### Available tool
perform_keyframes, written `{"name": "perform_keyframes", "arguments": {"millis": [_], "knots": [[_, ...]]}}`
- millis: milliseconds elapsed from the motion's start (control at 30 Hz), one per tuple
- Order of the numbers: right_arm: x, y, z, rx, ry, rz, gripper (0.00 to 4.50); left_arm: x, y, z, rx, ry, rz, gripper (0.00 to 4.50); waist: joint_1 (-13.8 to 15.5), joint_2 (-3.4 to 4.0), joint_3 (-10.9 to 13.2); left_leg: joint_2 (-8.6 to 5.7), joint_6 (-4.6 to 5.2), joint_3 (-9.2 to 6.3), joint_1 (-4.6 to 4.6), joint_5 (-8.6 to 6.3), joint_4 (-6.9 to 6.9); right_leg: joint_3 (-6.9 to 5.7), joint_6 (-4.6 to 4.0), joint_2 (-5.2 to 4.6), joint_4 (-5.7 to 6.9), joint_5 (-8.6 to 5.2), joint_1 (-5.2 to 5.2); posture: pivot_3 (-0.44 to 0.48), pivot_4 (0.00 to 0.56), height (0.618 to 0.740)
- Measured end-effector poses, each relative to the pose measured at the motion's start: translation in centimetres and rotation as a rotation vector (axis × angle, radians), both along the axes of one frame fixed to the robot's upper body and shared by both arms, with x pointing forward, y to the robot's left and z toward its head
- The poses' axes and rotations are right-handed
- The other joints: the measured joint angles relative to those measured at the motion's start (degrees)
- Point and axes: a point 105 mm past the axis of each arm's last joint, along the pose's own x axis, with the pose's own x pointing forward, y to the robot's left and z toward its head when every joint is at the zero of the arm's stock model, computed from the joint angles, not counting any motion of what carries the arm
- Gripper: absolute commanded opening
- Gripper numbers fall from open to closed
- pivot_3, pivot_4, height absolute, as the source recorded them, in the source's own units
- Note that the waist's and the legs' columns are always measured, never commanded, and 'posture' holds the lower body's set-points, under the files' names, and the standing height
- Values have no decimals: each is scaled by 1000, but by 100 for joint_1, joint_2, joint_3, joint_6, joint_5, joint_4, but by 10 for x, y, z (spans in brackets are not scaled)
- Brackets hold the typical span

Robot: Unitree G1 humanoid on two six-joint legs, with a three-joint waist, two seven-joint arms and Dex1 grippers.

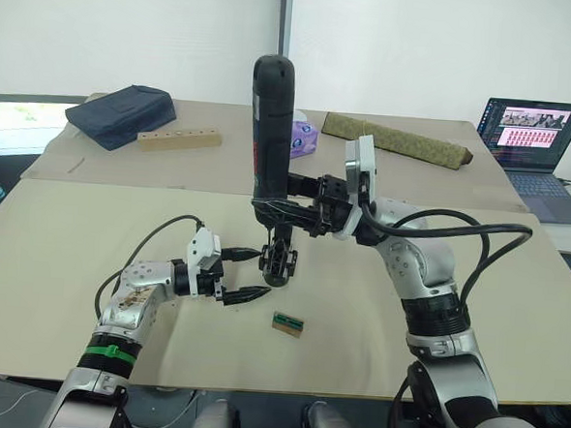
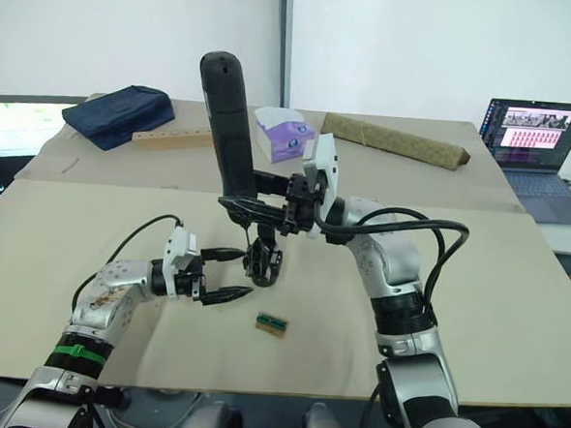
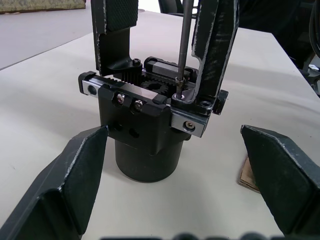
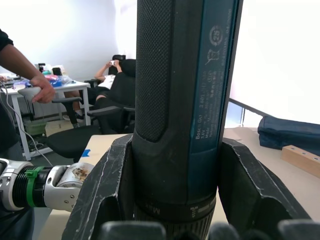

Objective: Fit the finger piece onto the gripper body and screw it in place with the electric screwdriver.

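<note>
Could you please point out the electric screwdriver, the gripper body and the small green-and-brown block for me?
electric screwdriver (image 1: 270, 126): left eye view, on its upright black barrel.
gripper body (image 3: 147, 157): left wrist view, on its round cylindrical base.
green-and-brown block (image 1: 288, 323): left eye view, on its top face.

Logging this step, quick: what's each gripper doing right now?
Left gripper: open, empty, beside the gripper body.
Right gripper: closed on the electric screwdriver, upright.

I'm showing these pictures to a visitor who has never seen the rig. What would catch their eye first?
Probably the electric screwdriver, held upright mid-table by the right gripper, its thin bit down on a screw atop the gripper body. Next, the left gripper, open just beside that body, with a small green-and-brown block lying on the table nearby.
</note>
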Motion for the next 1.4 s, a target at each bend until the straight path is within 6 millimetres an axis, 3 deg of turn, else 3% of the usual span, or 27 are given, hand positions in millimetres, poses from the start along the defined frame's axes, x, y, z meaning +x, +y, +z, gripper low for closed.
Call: {"name": "perform_keyframes", "arguments": {"millis": [500, 767, 1333, 1400], "knots": [[-3, 3, -1, -15, -7, 11, 1907, 16, -8, -24, 104, 33, 22, 4500, 4, 0, 0, -1, 0, 0, -1, 0, 0, -1, 0, 1, -1, 0, 0, 0, 150, 740], [-3, 2, -1, -14, -7, 9, 1907, 26, -27, -22, 93, 21, -18, 4500, -7, 0, 0, -2, 0, 0, -1, 0, 0, -1, 1, 1, -1, 0, 0, 0, 150, 740], [-2, 0, -1, -17, -8, 2, 1907, 27, -27, -25, 106, 19, -56, 4500, -3, -1, 0, -3, 0, -2, -1, 0, 0, -1, 1, 1, 0, 0, 1, 0, 150, 740], [-2, 0, -1, -17, -8, 2, 1907, 27, -27, -25, 109, 14, -61, 3951, -2, 0, 0, -3, 0, -2, -1, 0, 0, -1, 1, 1, 0, 0, 1, 0, 150, 740]]}}
